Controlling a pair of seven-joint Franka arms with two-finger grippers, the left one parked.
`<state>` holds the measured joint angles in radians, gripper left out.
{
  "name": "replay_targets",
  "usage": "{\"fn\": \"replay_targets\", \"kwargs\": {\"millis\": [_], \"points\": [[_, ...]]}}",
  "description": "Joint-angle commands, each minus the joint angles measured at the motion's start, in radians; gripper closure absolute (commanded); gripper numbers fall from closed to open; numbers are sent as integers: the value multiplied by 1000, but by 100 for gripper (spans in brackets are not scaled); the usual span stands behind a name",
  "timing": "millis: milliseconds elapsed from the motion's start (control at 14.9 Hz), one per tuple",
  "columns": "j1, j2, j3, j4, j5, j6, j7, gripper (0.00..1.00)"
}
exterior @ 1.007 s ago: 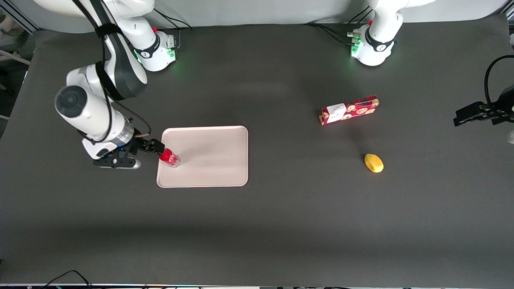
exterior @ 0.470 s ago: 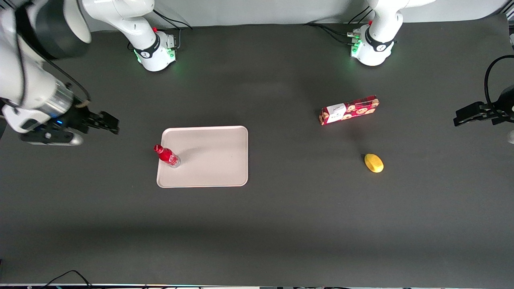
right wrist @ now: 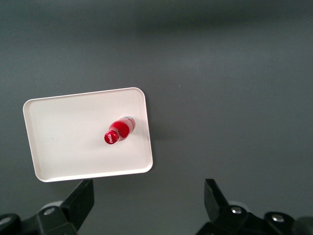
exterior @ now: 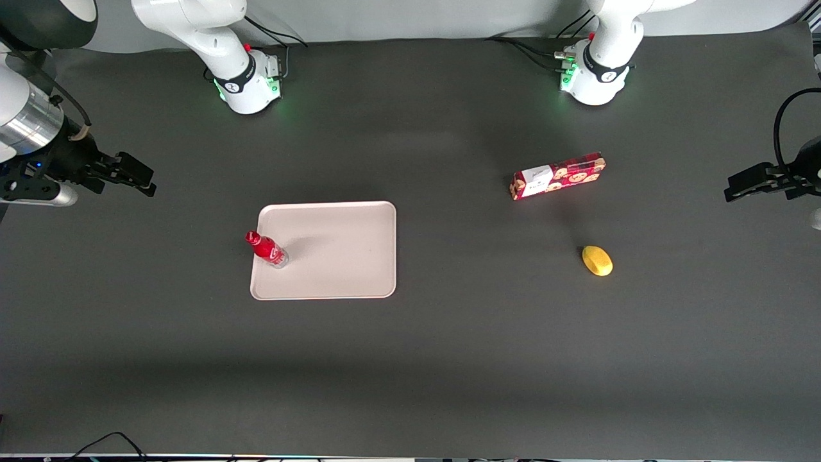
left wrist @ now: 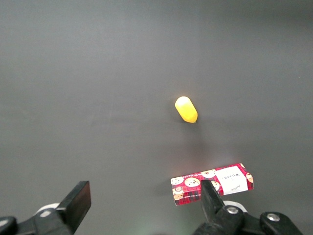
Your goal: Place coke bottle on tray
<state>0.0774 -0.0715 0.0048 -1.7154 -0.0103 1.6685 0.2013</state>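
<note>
The bottle stood upright on the tray, apparently delivered; the gripper, fingers apart, hung well clear above the desk.

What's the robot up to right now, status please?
Gripper open, off toward working arm's table end. Small red coke bottle upright on pale beige tray. Nothing in the way.

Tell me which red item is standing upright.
The coke bottle, upright on the tray; the red cookie box lies flat on the table. The gripper, fingers open, hangs off the tray.
</note>
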Motion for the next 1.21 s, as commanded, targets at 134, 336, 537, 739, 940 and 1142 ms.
{"fn": "replay_targets", "kwargs": {"millis": [134, 336, 537, 739, 940, 1142], "points": [[-83, 35, -3, 0, -10, 28, -20, 0], [-143, 35, -22, 10, -5, 30, -22, 0], [-136, 44, -43, 34, -7, 28, -20, 0], [-131, 50, -45, 40, -7, 28, -20, 0], [-122, 50, -46, 39, -7, 23, -20, 0], [-94, 38, -71, 30, -5, -1, -20, 0]]}}
